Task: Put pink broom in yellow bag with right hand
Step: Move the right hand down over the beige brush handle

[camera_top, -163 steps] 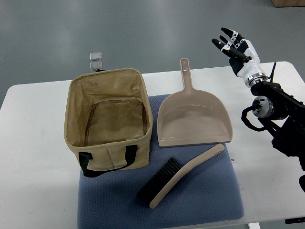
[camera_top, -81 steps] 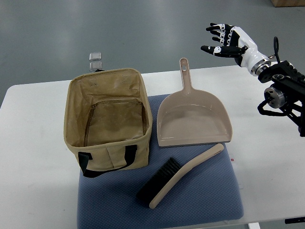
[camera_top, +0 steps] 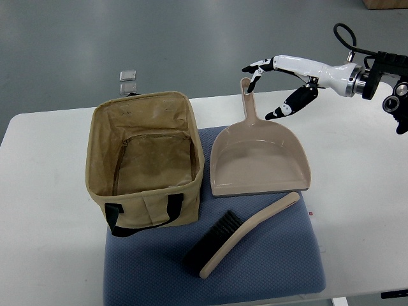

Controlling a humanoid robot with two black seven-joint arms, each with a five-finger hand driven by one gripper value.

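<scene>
The yellow bag (camera_top: 145,159) stands open at the left; the pink broom (camera_top: 242,234) lies untouched on the near mat. The right hand (camera_top: 284,81), fingers spread and empty, has been swung leftward over the dustpan (camera_top: 258,159) handle, so the reach is only beginning.

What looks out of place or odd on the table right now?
Nothing is spilled or damaged. The one mismatch: the right hand, fingers spread and empty, hovers by the dustpan handle, while the broom lies untouched on the blue mat. The bag stands open and empty.
</scene>
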